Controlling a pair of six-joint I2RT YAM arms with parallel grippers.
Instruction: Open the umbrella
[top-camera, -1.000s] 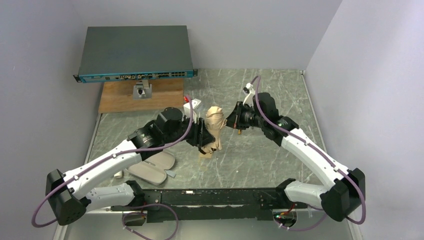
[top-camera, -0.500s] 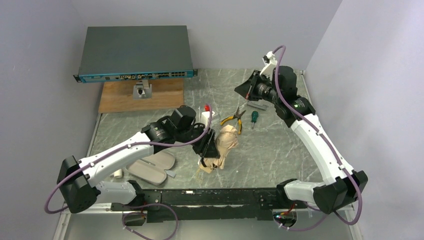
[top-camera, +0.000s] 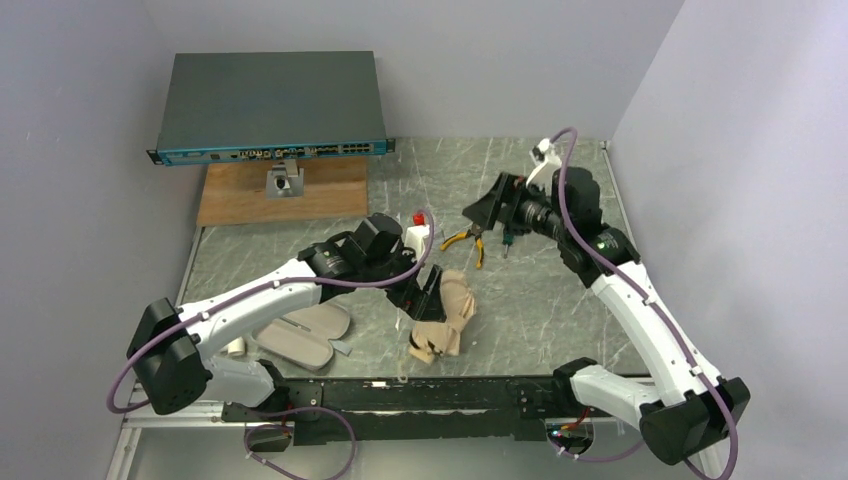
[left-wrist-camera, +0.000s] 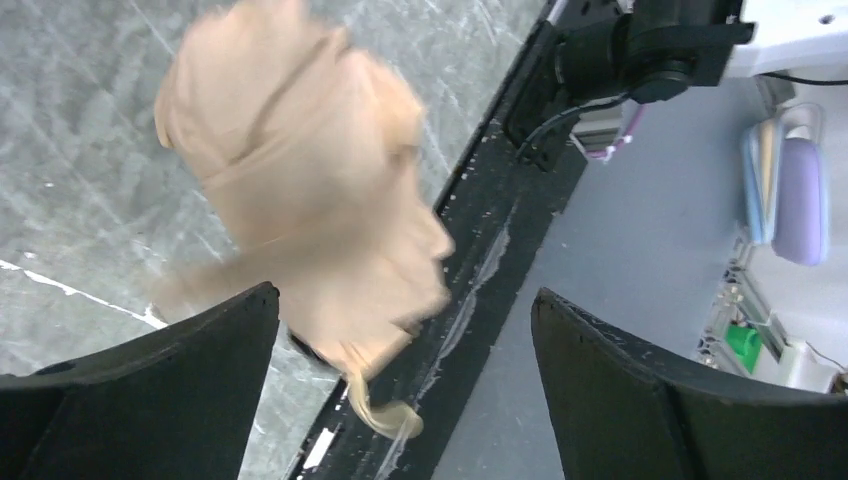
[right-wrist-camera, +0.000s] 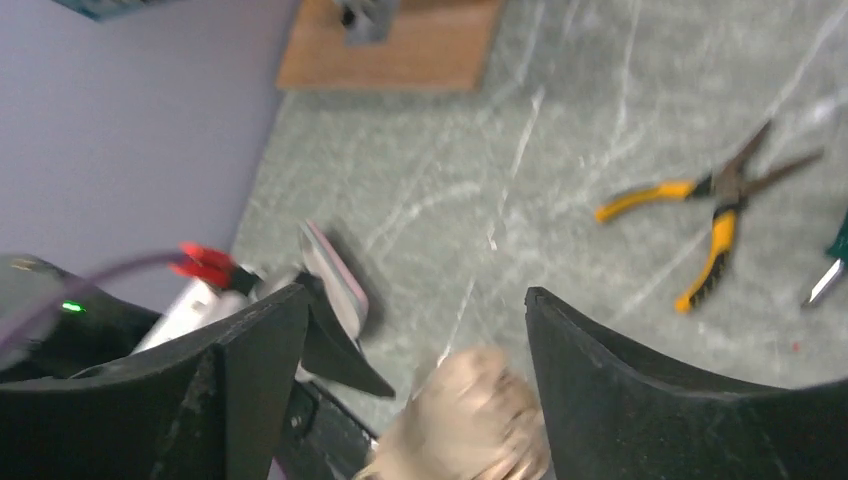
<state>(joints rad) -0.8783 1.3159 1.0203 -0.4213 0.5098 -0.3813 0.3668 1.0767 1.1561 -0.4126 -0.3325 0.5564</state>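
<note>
The umbrella is a folded tan bundle falling tilted above the table near its front edge. It is blurred in the left wrist view, and just as blurred low in the right wrist view. My left gripper is right beside it on its left, and its jaws stand wide apart. The bundle is past the fingertips, close to the left finger, and nothing is clamped. My right gripper hangs open above the table, well behind the umbrella and apart from it.
Yellow-handled pliers and a green screwdriver lie under the right gripper. A pale flat sleeve lies at front left. A network switch sits over a wooden board at back left. Walls close both sides.
The umbrella stood upright between both grippers and now is falling, dropped toward the front edge. The right gripper pulled back and opened. The left gripper followed the umbrella down and opened.
</note>
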